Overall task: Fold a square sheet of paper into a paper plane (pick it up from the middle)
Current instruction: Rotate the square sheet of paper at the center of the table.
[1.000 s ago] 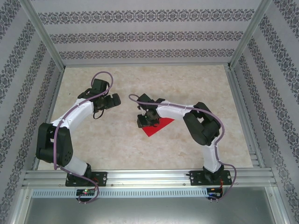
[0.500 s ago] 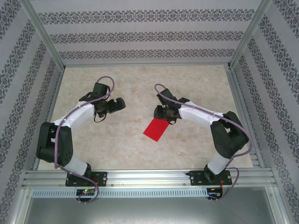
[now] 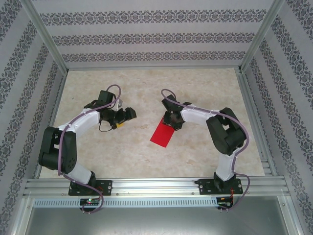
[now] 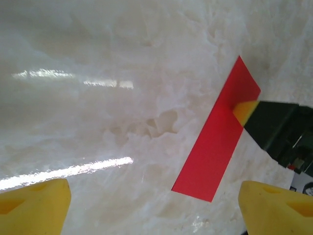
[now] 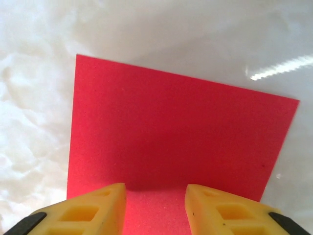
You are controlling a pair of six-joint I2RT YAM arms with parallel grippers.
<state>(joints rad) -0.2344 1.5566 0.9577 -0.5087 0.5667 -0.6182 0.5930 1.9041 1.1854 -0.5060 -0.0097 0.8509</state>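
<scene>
Now, the paper [image 3: 163, 133] lies flat on the table [image 3: 205, 88], just right of centre in the top view, red face up. It is longer than it is wide, so I'd say at least one fold is already in. Its long axis runs from the lower left up toward the right end effector [image 3: 171, 120].

That end effector is down at the upper short edge. In the right wrist view its two yellow fingers [image 5: 93, 210] sit at the bottom of the frame over the paper's near edge, narrowly parted, with flat red sheet showing in the gap. It looks like a press, not a pinch. I see no paper lifted or caught between the pads. My read is that the tips are there to pin the sheet or flatten a crease so it can't slide on the glossy top.

Over in the left wrist view, one yellow finger [image 4: 244, 111] of that right end effector touches the paper near its upper end, toward the right of the frame.

The left end effector [image 3: 124, 119] hangs left of centre, well apart from the sheet, with its jaws spread wide and nothing in them. It points across at the paper, and I'd say it is placed to come in for the next fold.

The risk is that thin paper skids or buckles if the press is off centre.
</scene>
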